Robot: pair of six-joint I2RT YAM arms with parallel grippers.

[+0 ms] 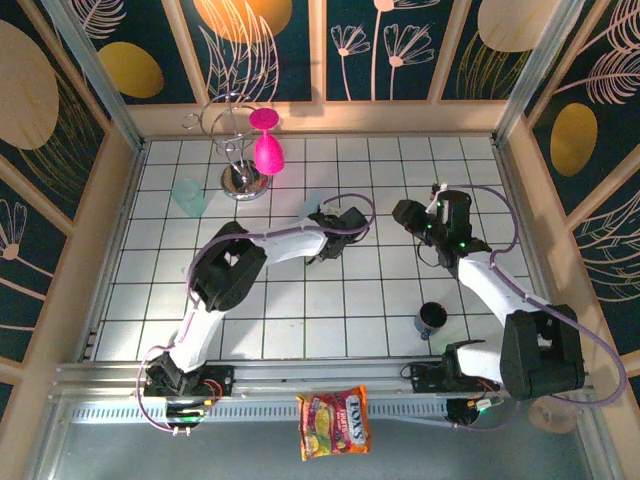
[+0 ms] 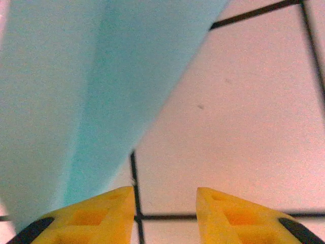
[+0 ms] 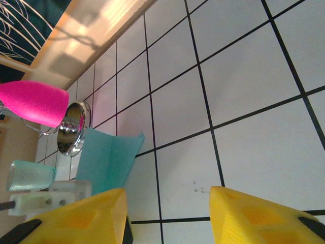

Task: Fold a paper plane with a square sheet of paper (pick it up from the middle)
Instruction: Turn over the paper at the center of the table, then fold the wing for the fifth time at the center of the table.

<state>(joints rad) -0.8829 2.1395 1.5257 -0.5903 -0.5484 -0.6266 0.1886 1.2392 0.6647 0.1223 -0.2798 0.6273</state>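
Light-blue creased paper (image 2: 76,101) on tiled counter (image 2: 244,127), left hand (image 2: 165,195) parted beside it, empty, right hand (image 3: 167,195) parted, empty, pink goblet (image 1: 268,155) and teal cup (image 1: 188,195) beyond, dark cup (image 1: 432,318) nearer.

Left gripper (image 2: 165,202) and right gripper (image 3: 167,203) both hover, jaws apart.

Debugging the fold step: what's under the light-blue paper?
The white gridded table runs under the creased light-blue paper; anything lying directly beneath the sheet is covered.
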